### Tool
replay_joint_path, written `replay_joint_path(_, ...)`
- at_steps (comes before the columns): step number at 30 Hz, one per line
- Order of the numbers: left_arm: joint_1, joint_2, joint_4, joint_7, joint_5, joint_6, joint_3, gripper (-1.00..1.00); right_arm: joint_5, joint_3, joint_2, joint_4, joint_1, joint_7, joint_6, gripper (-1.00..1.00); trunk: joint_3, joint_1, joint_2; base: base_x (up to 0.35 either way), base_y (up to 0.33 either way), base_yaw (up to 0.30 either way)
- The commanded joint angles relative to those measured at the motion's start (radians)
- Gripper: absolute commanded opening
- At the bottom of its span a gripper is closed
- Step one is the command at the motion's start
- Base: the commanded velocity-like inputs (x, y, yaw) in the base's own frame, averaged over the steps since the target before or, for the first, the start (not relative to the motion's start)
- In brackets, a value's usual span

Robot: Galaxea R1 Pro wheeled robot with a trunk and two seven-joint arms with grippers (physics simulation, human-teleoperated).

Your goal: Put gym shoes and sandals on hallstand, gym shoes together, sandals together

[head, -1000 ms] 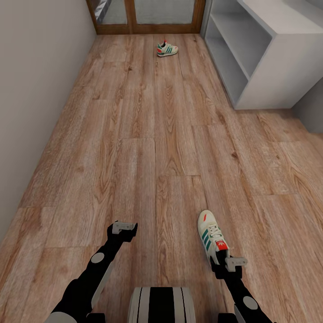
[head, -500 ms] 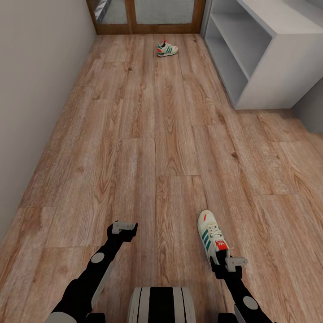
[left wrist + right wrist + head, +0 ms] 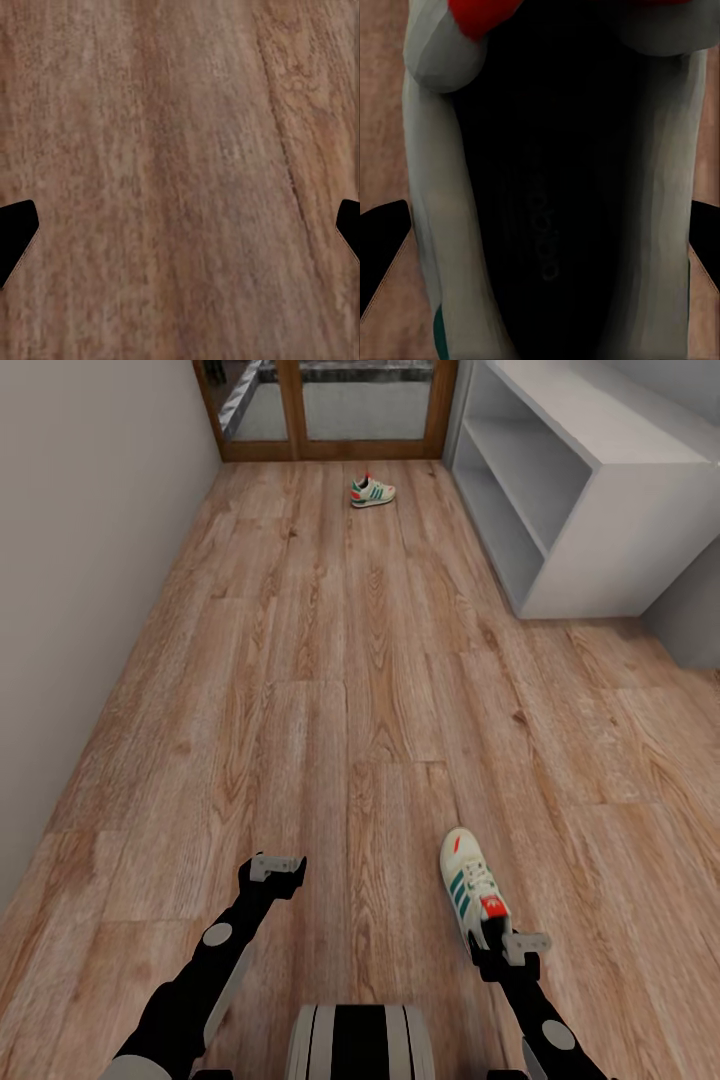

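Corridor floor [image 3: 180,150]: light brown wood planks, grain running lengthwise, one plank seam visible on a slant. Left gripper [image 3: 180,236]: two dark fingertips [image 3: 15,232] at opposite edges, set wide apart, nothing between them. Height above the planks hard to judge, apparently close.

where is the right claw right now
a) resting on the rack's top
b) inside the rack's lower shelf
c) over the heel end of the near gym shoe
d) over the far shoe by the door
c: the right claw sits at the heel end of the near gym shoe, and the right wrist view looks straight into that shoe's dark opening.
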Motion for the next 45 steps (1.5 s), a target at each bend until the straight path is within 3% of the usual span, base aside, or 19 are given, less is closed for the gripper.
replay_joint_path(1, 0.000, 0.000, 0.000, -0.003, 0.005, -0.002, 0.001, 1.00, 0.001, 0.000, 0.000, 0.001, 0.000, 0.001, -0.003, -1.00, 0.004, -0.001, 0.000, 0.000, 0.000, 0.000)
replay_joint_path(24, 0.000, 0.000, 0.000, 0.006, 0.005, 0.000, 0.008, 1.00, 0.002, 0.006, 0.002, 0.001, 0.000, 0.000, -0.003, -1.00, 0.092, -0.011, 0.005, 0.000, 0.000, 0.000)
replay_joint_path(28, 0.005, 0.010, 0.001, 0.009, 0.007, 0.005, 0.014, 1.00, 0.001, 0.004, 0.002, 0.001, 0.000, -0.001, -0.004, -1.00, 0.108, -0.013, 0.006, 0.000, 0.000, 0.000)
replay_joint_path(32, 0.031, 0.018, 0.004, 0.013, 0.007, 0.005, 0.025, 1.00, 0.001, 0.004, 0.003, 0.001, 0.001, -0.001, -0.005, -1.00, 0.123, -0.014, 0.007, 0.000, 0.000, 0.000)
replay_joint_path(35, 0.070, 0.028, 0.011, 0.012, 0.008, 0.001, 0.072, 1.00, 0.002, 0.004, 0.003, 0.001, 0.001, -0.001, -0.007, -1.00, 0.135, -0.016, 0.008, 0.000, 0.000, 0.000)
replay_joint_path(43, 0.148, 0.037, 0.017, 0.012, 0.003, 0.001, 0.110, 1.00, 0.001, 0.003, 0.002, -0.002, 0.001, -0.001, -0.008, -1.00, 0.166, -0.019, 0.010, 0.000, 0.000, -0.002)
replay_joint_path(44, 0.205, 0.081, 0.023, 0.015, 0.005, 0.000, 0.114, 1.00, 0.003, 0.004, 0.001, 0.000, 0.001, -0.001, -0.007, -1.00, 0.171, -0.020, 0.010, 0.000, 0.000, -0.097)
replay_joint_path(45, 0.244, 0.097, 0.084, 0.015, 0.010, -0.010, 0.152, 1.00, 0.004, 0.004, 0.000, 0.004, 0.003, -0.001, -0.007, -1.00, 0.177, -0.020, 0.010, 0.000, 0.000, -0.115)
